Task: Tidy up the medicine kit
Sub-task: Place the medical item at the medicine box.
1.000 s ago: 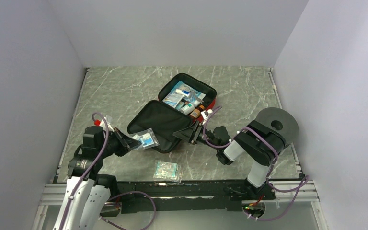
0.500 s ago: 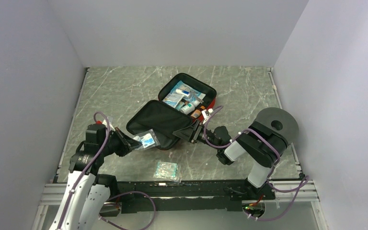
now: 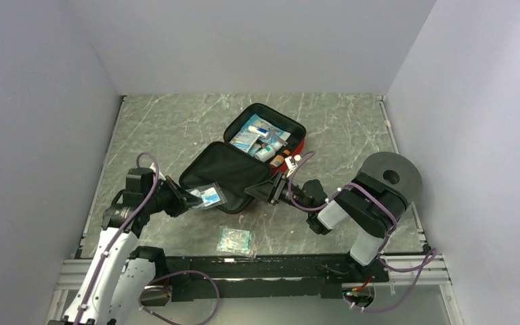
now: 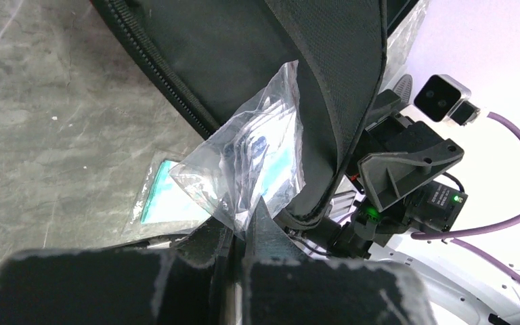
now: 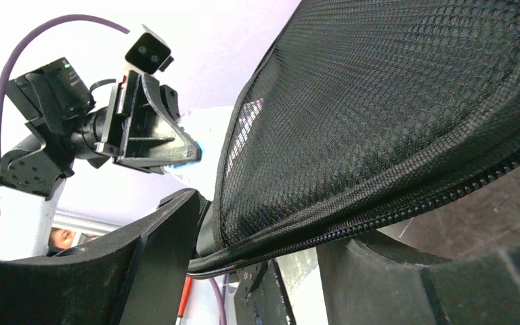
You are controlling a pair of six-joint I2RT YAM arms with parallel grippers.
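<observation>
The red medicine kit (image 3: pixel 300 143) lies open mid-table. Its base is full of tubes and packets, and its black-lined lid (image 3: pixel 227 169) is folded toward me. My left gripper (image 3: pixel 188 200) is shut on a clear plastic packet with blue print (image 3: pixel 208 196), held at the lid's near edge. In the left wrist view the packet (image 4: pixel 257 159) sticks up from the closed jaws (image 4: pixel 240 227) against the lid's mesh. My right gripper (image 3: pixel 275 187) is at the lid's right corner. In its wrist view the jaws (image 5: pixel 264 237) stand apart around the lid's zip rim and mesh (image 5: pixel 393 101).
A second clear packet with teal content (image 3: pixel 235 240) lies on the table near the front rail, and shows in the left wrist view (image 4: pixel 166 196). A grey round disc (image 3: pixel 393 177) sits at the right behind my right arm. Walls enclose the table on three sides.
My left arm has moved slightly down, keeping the packet at the lid's near edge. The right gripper has barely moved at the lid's corner.
</observation>
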